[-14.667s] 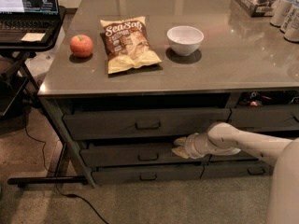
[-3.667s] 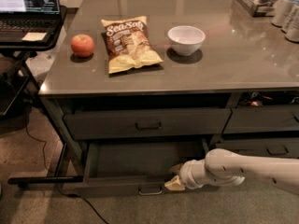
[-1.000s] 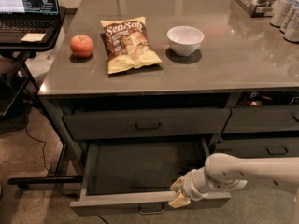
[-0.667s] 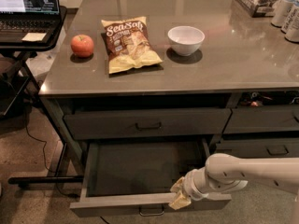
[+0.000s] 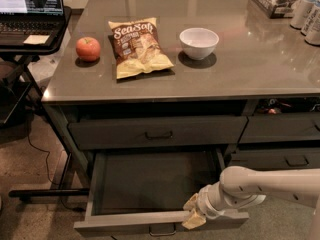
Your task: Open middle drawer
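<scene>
The middle drawer (image 5: 150,219) is pulled far out below the counter. Its grey tray interior (image 5: 155,181) shows, and it holds nothing I can see. Its small dark loop handle (image 5: 162,230) sits at the centre of the low front, at the bottom edge of the view. My gripper (image 5: 192,211) is at the drawer's front edge, right of the handle, its yellowish fingers (image 5: 191,203) over the top of the front panel. The white arm (image 5: 265,186) reaches in from the right.
The top drawer (image 5: 157,132) above is closed. On the counter (image 5: 260,59) lie an apple (image 5: 88,48), a chip bag (image 5: 138,46) and a white bowl (image 5: 199,42). Cans (image 5: 305,11) stand at the far right. A laptop (image 5: 30,9) sits on a stand at the left.
The middle drawer has gone from closed to pulled far out, with my gripper moving toward the camera with it. In the last second my gripper opened and the drawer shifted slightly.
</scene>
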Tool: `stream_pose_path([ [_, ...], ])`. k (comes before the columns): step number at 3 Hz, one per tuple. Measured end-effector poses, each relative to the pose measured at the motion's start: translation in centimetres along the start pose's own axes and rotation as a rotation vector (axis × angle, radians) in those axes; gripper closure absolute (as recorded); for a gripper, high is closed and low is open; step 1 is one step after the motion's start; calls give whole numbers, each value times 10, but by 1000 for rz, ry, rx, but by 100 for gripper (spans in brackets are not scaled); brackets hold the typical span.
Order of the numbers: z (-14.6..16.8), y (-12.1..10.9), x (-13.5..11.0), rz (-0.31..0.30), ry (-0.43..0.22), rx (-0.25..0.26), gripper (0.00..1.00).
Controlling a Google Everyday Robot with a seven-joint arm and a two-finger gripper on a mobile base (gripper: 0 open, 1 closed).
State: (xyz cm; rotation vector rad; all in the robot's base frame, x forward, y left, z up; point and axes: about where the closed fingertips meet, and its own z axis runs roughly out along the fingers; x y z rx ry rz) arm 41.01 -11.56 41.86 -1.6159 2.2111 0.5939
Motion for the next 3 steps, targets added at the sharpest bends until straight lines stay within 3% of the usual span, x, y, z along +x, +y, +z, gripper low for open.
stream_pose_path([
  [1,-5,29,21,2,42,-59,11],
  [2,-5,30,22,3,43,-63,0],
  [3,-5,30,22,3,43,-63,0],
])
